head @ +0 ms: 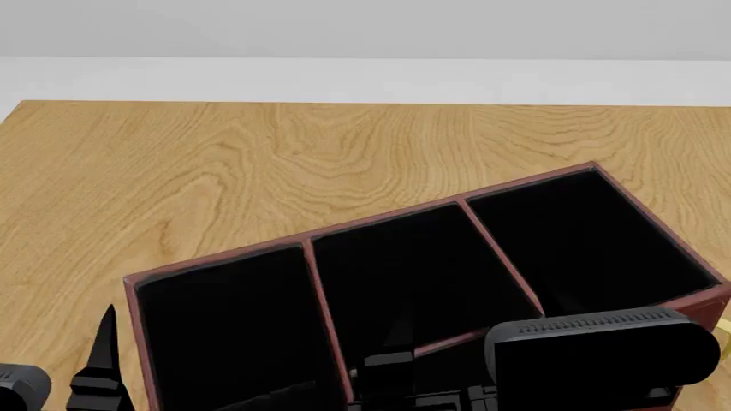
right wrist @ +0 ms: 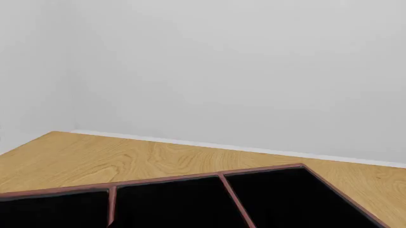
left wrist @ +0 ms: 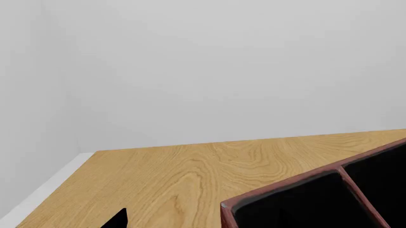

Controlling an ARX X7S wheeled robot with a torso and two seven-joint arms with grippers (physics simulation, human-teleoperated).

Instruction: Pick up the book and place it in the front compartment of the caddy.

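The caddy (head: 463,202) is a dark-red box with a black inside and thin red dividers, lying at an angle on the wooden table. Its corner shows in the left wrist view (left wrist: 229,209) and its back cells in the right wrist view (right wrist: 223,180). The book is out of view in every frame. My left gripper (head: 103,368) hangs just outside the caddy's near left corner. One black fingertip (left wrist: 117,219) shows far off centre, so its jaws stand apart. My right gripper (head: 395,372) is a dark shape over the caddy's front cells, black against black, with its jaws not discernible.
The right arm's black housing (head: 600,351) covers the caddy's front right part. The wooden table (head: 228,171) stretches behind and left of the caddy to a pale wall. A thin yellow sliver (head: 723,324) shows at the right edge beside the caddy.
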